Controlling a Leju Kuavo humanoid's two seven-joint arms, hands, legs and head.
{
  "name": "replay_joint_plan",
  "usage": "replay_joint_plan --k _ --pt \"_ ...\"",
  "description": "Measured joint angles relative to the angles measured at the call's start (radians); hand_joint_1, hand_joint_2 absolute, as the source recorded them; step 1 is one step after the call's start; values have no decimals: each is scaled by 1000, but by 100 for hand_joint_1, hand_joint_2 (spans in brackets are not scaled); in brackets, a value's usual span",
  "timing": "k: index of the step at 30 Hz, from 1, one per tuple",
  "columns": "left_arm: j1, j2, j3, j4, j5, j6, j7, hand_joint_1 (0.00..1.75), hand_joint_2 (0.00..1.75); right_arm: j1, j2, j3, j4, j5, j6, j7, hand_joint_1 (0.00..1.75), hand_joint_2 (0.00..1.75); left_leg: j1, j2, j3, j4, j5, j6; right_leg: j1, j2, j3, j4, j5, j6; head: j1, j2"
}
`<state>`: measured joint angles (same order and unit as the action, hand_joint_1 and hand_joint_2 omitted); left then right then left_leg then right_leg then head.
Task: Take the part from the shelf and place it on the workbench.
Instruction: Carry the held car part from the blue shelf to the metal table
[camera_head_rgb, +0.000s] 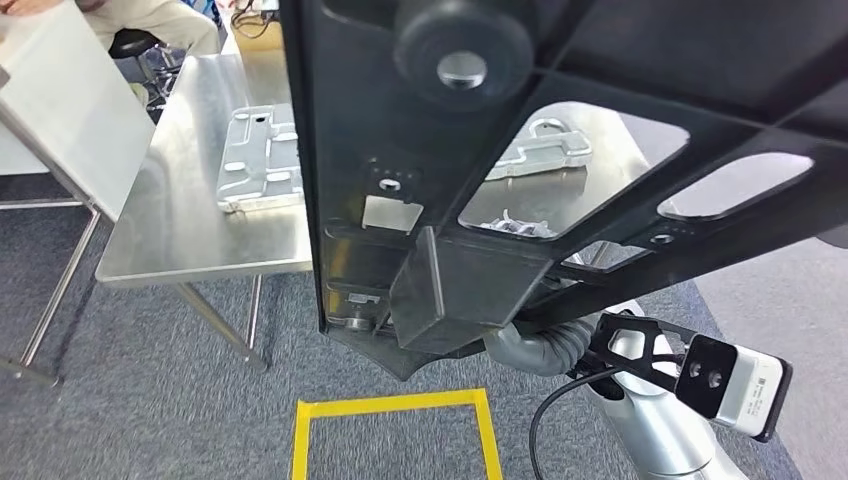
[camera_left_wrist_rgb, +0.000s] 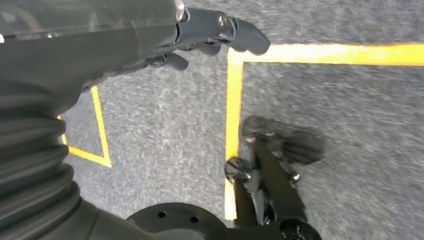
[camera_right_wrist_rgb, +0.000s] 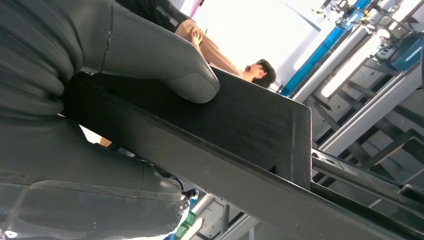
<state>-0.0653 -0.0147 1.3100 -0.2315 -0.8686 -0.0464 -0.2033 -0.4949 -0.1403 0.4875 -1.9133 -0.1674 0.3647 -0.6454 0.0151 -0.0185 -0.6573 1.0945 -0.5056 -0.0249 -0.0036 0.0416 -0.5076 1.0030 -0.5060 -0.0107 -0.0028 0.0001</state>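
- Part (camera_head_rgb: 560, 60) — a big black frame with holes — is held up high by the right hand (camera_right_wrist_rgb: 100, 65), thumb pressed on its top edge.
- Workbench (camera_head_rgb: 190, 230) sits just ahead of that hand, past the part, with silver plates (camera_head_rgb: 260, 160) on it.
- Left hand (camera_left_wrist_rgb: 210, 35) hangs down over the floor, fingers loosely apart, holding nothing.
- I think the best way is to keep the grip tight, carry the part over a bare spot, then lower it slowly.

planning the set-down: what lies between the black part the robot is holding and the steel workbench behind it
In the head view, nothing solid: the black part hangs in front of the workbench, whose silver plate shows beside it. The right hand grips the part.
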Motion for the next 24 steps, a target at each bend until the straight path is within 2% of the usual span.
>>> replay_joint_plan --k 1,2,4,5,6,8,10,11,12,13,16,17,18,20,21,22,23,24 --pt "2 1 0 0 0 0 0 0 175 1 0 -2 0 -2 1 -1 175 175 -2 -3 4 -40 59 4 0 6 9 0 -12 5 0 0" --pt "3 2 0 0 0 0 0 0 175 2 1 -4 -1 -3 2 -1 175 175 -6 -6 7 -62 98 10 -1 12 15 0 -19 12 0 0" --pt "0 4 0 0 -1 0 0 0 175 3 1 -8 -4 -4 4 0 175 175 -10 1 22 -70 96 24 -1 19 19 10 -20 24 0 0" --pt "-2 4 0 0 -1 0 0 0 175 3 2 -10 -7 -4 4 2 175 175 -9 4 33 -76 93 31 -2 13 12 32 -13 29 0 0" --pt "-4 4 0 0 -1 0 -1 0 175 2 2 -12 -10 -3 3 4 175 175 -8 6 46 -81 88 38 -1 4 -8 70 -6 34 2 0" --pt "-6 5 0 0 -1 0 -3 0 175 3 2 -16 -13 4 -1 9 175 175 -6 9 70 -88 73 47 -2 -20 -83 184 -18 41 4 0" --pt "-6 6 0 0 -2 0 -5 0 175 8 2 -20 -14 13 -5 14 175 175 -7 11 92 -90 52 50 -3 -29 -169 279 -73 45 5 0" --pt "-6 6 0 0 -3 0 -6 0 175 11 2 -22 -14 18 -5 15 175 175 -7 11 106 -90 39 50 -3 -30 -198 293 -96 47 5 0" --pt "-5 6 0 0 -4 0 -7 0 175 14 2 -23 -15 23 -6 15 175 175 -7 11 122 -90 26 49 -3 -31 -213 278 -101 47 5 0" --pt "-5 6 0 0 -6 0 -8 0 175 15 2 -23 -16 27 -6 14 175 175 -8 11 140 -90 12 48 -2 -31 -213 235 -79 45 5 0" --pt "-6 5 -1 1 -11 0 -9 0 175 18 1 -26 -20 35 -8 13 175 175 -12 11 185 -91 -28 40 9 -39 -185 58 85 22 5 0" --pt "-7 5 -1 2 -11 0 -9 0 175 19 0 -27 -22 35 -8 13 175 175 -13 11 195 -96 -38 35 14 -41 -178 28 122 14 5 0" --pt "-8 4 -1 2 -11 0 -9 0 175 20 -1 -27 -22 36 -8 13 175 175 -15 11 204 -94 -40 29 15 -40 -173 15 136 8 5 0" --pt "-9 5 -1 2 -11 0 -9 0 175 20 -2 -28 -23 36 -7 14 175 175 -15 12 206 -75 -29 17 13 -35 -151 3 131 -4 5 0" --pt "-11 5 -1 2 -11 0 -8 0 175 20 -2 -28 -24 36 -7 13 175 175 -14 13 193 -39 -18 11 10 -34 -136 -6 126 -10 3 0" --pt "-13 6 -1 2 -10 1 -8 0 175 19 -2 -27 -24 35 -6 13 175 175 -13 13 168 8 -16 6 9 -33 -122 -12 120 -14 2 0" --pt "-15 6 -1 3 -10 2 -7 0 175 18 -2 -26 -25 35 -5 12 175 175 -11 13 132 65 -28 3 7 -33 -110 -16 112 -18 1 0" --pt "-16 6 -1 3 -9 3 -6 0 175 18 -2 -26 -24 34 -4 12 175 175 -10 13 91 122 -53 -1 7 -32 -100 -17 102 -20 0 0"
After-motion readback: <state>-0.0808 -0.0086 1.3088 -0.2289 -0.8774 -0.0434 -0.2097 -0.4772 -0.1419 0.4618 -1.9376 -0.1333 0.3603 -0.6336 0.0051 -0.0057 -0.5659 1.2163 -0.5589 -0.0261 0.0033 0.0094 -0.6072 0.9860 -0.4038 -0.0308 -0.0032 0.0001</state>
